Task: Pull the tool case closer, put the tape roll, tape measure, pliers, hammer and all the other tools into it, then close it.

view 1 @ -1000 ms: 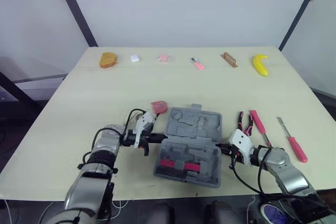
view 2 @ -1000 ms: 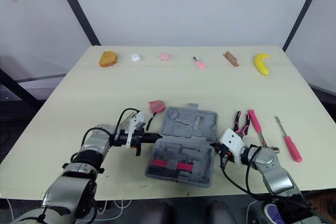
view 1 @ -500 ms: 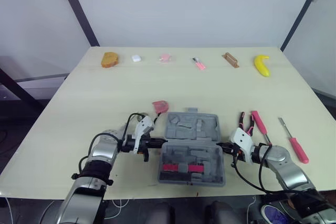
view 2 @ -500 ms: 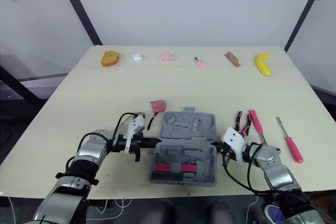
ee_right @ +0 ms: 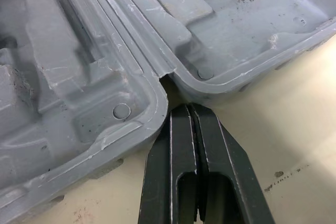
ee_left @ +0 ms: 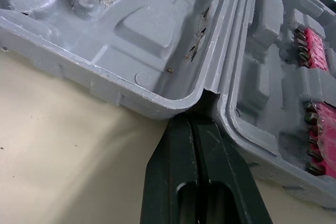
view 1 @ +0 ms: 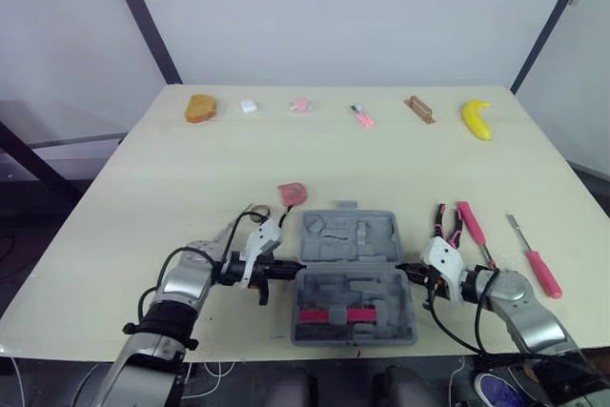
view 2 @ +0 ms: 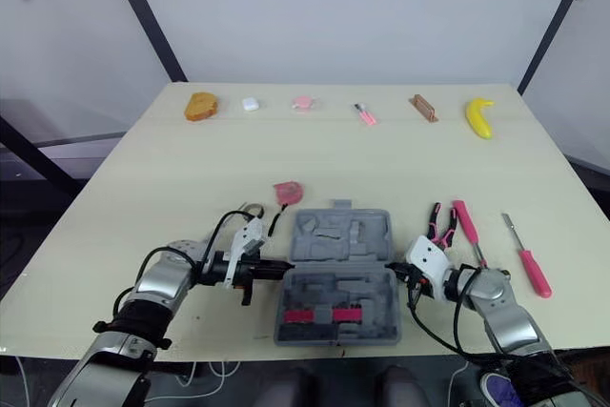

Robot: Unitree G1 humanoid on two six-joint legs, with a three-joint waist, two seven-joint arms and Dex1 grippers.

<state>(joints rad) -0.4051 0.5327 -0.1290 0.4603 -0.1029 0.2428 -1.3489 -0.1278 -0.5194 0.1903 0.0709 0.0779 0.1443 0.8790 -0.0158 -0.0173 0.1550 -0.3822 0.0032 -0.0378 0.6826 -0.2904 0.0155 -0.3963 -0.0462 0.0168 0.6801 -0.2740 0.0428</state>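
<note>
The grey tool case lies open near the table's front edge, lid half toward the back, with red bit holders in the near half. My left gripper is shut, its tip pressed into the hinge notch on the case's left side. My right gripper is shut too, its tip in the hinge notch on the right side. A pink tape measure sits just behind the case. Pliers, a pink-handled tool and a pink screwdriver lie to the right.
Along the far edge stand a bread piece, a small white item, a pink item, a small pink tool, a brown block and a banana. Bare tabletop lies between that row and the case.
The case has slid toward the front edge and turned from skewed to square. My shut left gripper came back with it at the hinge end; the right one, also shut, stayed nearly in place at its end.
</note>
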